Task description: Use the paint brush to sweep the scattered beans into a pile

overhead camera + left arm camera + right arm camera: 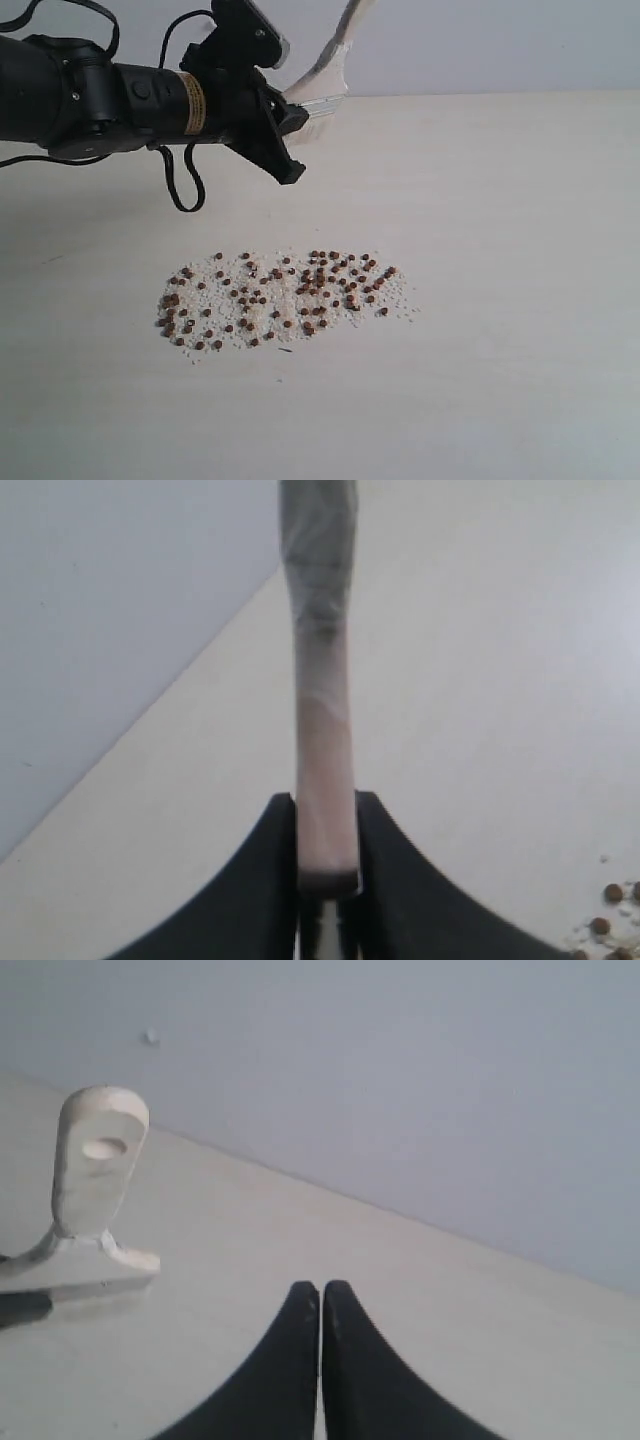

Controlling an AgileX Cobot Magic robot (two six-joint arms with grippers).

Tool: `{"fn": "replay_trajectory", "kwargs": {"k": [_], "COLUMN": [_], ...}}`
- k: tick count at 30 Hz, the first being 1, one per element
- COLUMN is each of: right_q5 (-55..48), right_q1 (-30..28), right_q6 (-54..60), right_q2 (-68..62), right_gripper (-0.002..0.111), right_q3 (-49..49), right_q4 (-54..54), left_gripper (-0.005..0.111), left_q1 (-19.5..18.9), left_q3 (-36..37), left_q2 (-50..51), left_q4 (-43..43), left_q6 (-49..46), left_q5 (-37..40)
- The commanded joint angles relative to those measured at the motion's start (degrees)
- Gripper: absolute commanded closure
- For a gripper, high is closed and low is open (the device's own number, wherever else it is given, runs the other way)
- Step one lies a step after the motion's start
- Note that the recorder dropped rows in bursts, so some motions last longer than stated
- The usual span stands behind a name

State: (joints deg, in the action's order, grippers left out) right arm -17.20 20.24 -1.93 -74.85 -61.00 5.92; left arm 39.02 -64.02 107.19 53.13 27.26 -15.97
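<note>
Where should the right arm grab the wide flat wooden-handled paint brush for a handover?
Take the pale wooden paint brush by its bare handle, between the end hole and the silver metal ferrule, coming from the right. The handle stands upward and free; the left gripper pinches the head end in its jaws.

Left tool (327, 815) clamped, right tool (321, 1292) closed

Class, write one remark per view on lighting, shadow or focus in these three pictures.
Exterior view: soft, even light, no hard shadows on the table; the beans look fairly sharp. Left wrist view: the paint brush, gripped close between the jaws, is blurred, as are the few beans in sight. Right wrist view: the shut jaws have soft edges.
</note>
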Motion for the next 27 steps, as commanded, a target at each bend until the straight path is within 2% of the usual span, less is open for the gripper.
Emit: {"fn": "replay_trajectory", "kwargs": {"k": [1, 3, 7, 10, 16, 20, 27], "right_q5": [21.03, 25.15, 25.62, 23.12, 26.31, 31.8, 45.22], "right_q1": [-0.24, -0.24, -0.24, -0.24, -0.24, 2.13, 7.79], "right_q6": [-5.97, -7.77, -9.72, -14.42, -20.75, -20.91, -20.18], "right_q2": [12.58, 17.13, 21.72, 21.93, 21.61, 21.59, 19.28], "right_gripper": [0.108, 0.108, 0.108, 0.108, 0.108, 0.108, 0.105], "right_q3": [17.83, 24.69, 32.87, 34.19, 34.48, 36.83, 41.89], "right_q4": [-1.21, -1.4, -1.4, -1.49, -0.7, 2.64, 6.11], "left_gripper": [0.107, 0.107, 0.107, 0.107, 0.107, 0.107, 0.107], "left_q1": [-0.03, -0.03, -0.03, -0.03, -0.03, 0.64, 4.73], "left_q3": [3.18, 4.91, 8.32, 9.96, 12.84, 13.38, 13.38], "left_q2": [-2.68, -3.24, -3.23, -3.27, -3.27, -3.27, -3.27], "left_q4": [-1.34, -2.01, -4.55, -4.99, -8.56, -10.75, -14.01], "left_q6": [5.87, 7.62, 7.8, 7.8, 8.94, 8.94, 6.06], "left_q5": [-5.68, -9.3, -14.88, -16.31, -22.2, -24.11, -22.35]}}
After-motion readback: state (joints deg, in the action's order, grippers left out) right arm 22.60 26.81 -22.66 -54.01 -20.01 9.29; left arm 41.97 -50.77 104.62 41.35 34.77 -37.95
